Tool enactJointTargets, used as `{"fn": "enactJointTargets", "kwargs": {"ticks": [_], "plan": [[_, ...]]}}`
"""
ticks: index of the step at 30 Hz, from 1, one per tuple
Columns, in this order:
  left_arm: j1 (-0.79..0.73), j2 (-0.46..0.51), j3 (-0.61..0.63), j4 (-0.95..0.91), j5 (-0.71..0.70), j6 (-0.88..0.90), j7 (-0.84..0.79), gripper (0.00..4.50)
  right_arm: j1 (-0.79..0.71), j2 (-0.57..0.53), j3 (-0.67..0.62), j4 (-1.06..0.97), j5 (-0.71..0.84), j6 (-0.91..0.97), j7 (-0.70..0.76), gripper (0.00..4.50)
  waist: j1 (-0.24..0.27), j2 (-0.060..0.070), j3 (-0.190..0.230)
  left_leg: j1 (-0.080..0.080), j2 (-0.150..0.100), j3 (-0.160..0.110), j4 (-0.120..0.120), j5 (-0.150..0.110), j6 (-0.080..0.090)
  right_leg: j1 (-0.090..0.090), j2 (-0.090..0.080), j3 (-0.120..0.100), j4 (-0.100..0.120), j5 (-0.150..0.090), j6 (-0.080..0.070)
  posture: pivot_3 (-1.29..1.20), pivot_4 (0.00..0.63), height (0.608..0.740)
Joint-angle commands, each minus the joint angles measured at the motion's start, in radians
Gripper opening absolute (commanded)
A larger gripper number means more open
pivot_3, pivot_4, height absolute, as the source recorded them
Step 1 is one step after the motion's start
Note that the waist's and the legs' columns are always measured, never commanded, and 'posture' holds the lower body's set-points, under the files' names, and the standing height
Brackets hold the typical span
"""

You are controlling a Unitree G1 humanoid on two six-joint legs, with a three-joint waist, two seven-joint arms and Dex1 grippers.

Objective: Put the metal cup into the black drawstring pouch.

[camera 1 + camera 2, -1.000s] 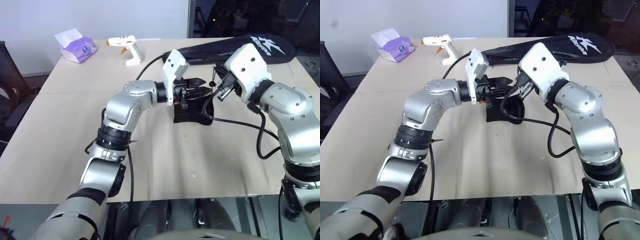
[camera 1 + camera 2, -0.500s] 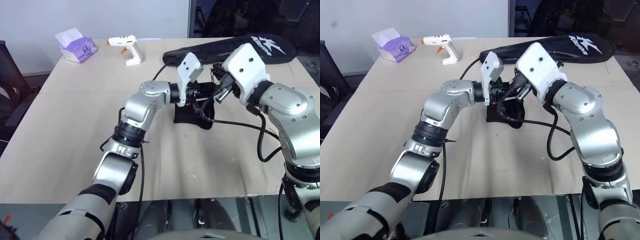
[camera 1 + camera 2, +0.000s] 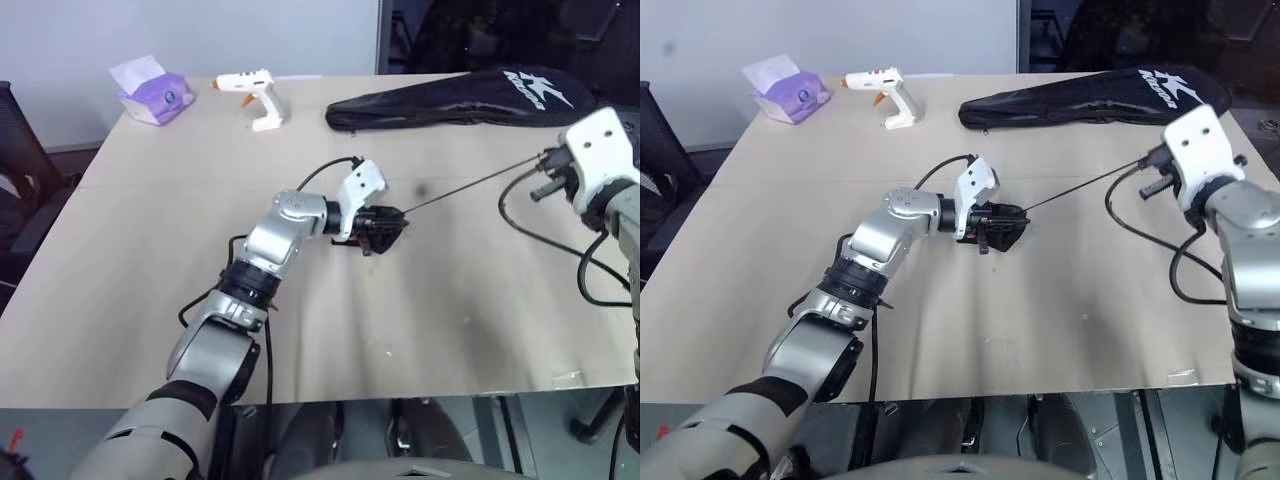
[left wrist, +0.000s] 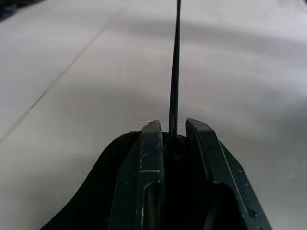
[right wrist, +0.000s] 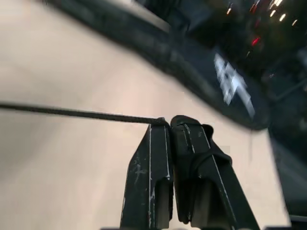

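2 grippers are working 1 pouch right now. Going left to right across the table point(image 3: 150, 300): I am seeing the purple tissue box point(image 3: 152, 96) and the white glue gun point(image 3: 248, 92) sitting at the far edge, well apart from the work.

Mid-table, my left gripper point(image 3: 388, 226) is pressing down at the black drawstring pouch point(image 3: 372, 232), and the left wrist view is showing both fingers point(image 4: 149, 167) nearly closed, bunching the black fabric point(image 4: 96, 196) between and beneath them at the mouth. The cord point(image 3: 470, 184) is running taut from that mouth, up and rightward.

On the right, my right gripper point(image 3: 1148, 172) is hanging above the table; its jaws are fully closed, pinching the cord's end point(image 5: 144, 118). Behind it, the long racket bag point(image 3: 470, 95) is lying along the far edge.

The metal cup: I am not finding it on the bare table. I am judging it to be inside the pouch, though I cannot confirm that.

Risks I am watching:
1. The taut cord is loading the pouch sideways; if the left grip is only on loose fabric, the pouch could be dragged or tipped.
2. The thin cord could slip out of the right pinch, leaving the mouth slack.
3. If the cup is sitting high, cinching could jam on its rim.
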Motion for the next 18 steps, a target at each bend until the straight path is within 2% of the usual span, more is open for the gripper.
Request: {"fn": "enactJointTargets", "kwargs": {"ticks": [1, 2, 3, 5, 7, 11, 12, 18], "plan": [[0.029, 0.029, 0.036, -0.024, 0.029, -0.021, 0.029, 0.18, 0.063, 0.026, -0.11, -0.074, 0.048, -0.002, -0.007, 0.0, 0.002, 0.0, 0.0, 0.001, 0.0, -0.001, 0.0, 0.0, 0.0, 0.001, 0.0, -0.001, 0.0, 0.0, 0.0, 0.0, 0.15, 0.74], [0.04, 0.031, 0.057, -0.068, -0.007, 0.015, 0.021, 0.18, 0.121, 0.039, -0.104, -0.099, 0.058, -0.013, 0.001, 0.0, 0.005, 0.0, 0.0, 0.001, 0.001, -0.001, 0.0, 0.0, 0.0, 0.001, 0.0, -0.001, 0.0, 0.0, 0.0, 0.0, 0.15, 0.74], [0.059, 0.041, 0.075, -0.121, -0.034, 0.044, 0.015, 1.25, 0.18, 0.051, -0.102, -0.128, 0.07, -0.016, 0.008, 0.69, 0.007, 0.0, 0.0, 0.001, 0.001, -0.001, 0.0, 0.0, 0.0, 0.001, 0.0, -0.001, 0.0, 0.0, 0.0, 0.0, 0.15, 0.74], [0.101, 0.056, 0.138, -0.236, -0.076, 0.109, 0.056, 2.02, 0.299, 0.064, -0.117, -0.214, 0.098, -0.016, 0.03, 1.4, 0.008, 0.0, 0.0, 0.0, 0.001, -0.001, 0.001, 0.0, 0.001, 0.002, 0.0, -0.002, 0.0, 0.0, 0.0, 0.0, 0.15, 0.74], [0.149, 0.085, 0.231, -0.361, -0.119, 0.211, 0.133, 2.99, 0.418, 0.108, -0.182, -0.323, 0.169, -0.006, 0.056, 2.42, 0.009, 0.0, 0.0, -0.002, 0.001, -0.002, 0.002, -0.001, 0.001, 0.0, 0.0, -0.002, 0.0, 0.0, 0.0, 0.0, 0.15, 0.74], [0.297, 0.157, 0.379, -0.566, -0.194, 0.254, 0.178, 3.02, 0.68, 0.208, -0.289, -0.499, 0.273, -0.093, 0.113, 4.26, 0.009, 0.001, -0.001, -0.006, 0.001, -0.003, 0.007, -0.001, 0.002, -0.002, 0.0, -0.003, 0.001, 0.0, 0.0, 0.0, 0.15, 0.74], [0.349, 0.182, 0.412, -0.612, -0.211, 0.28, 0.186, 3.02, 0.76, 0.227, -0.305, -0.529, 0.262, -0.151, 0.123, 4.45, 0.009, 0.002, -0.001, -0.005, 0.002, -0.003, 0.007, -0.001, 0.002, -0.001, 0.0, -0.004, 0.001, 0.0, 0.0, 0.0, 0.15, 0.74], [0.631, 0.217, 0.57, -0.76, -0.288, 0.282, 0.234, 3.02, 1.032, 0.382, -0.391, -0.577, 0.33, -0.372, 0.155, 4.45, 0.012, 0.002, -0.002, 0.01, 0.002, -0.003, 0.004, -0.005, 0.007, 0.013, -0.001, -0.004, -0.003, 0.0, 0.0, 0.0, 0.15, 0.74]]}}
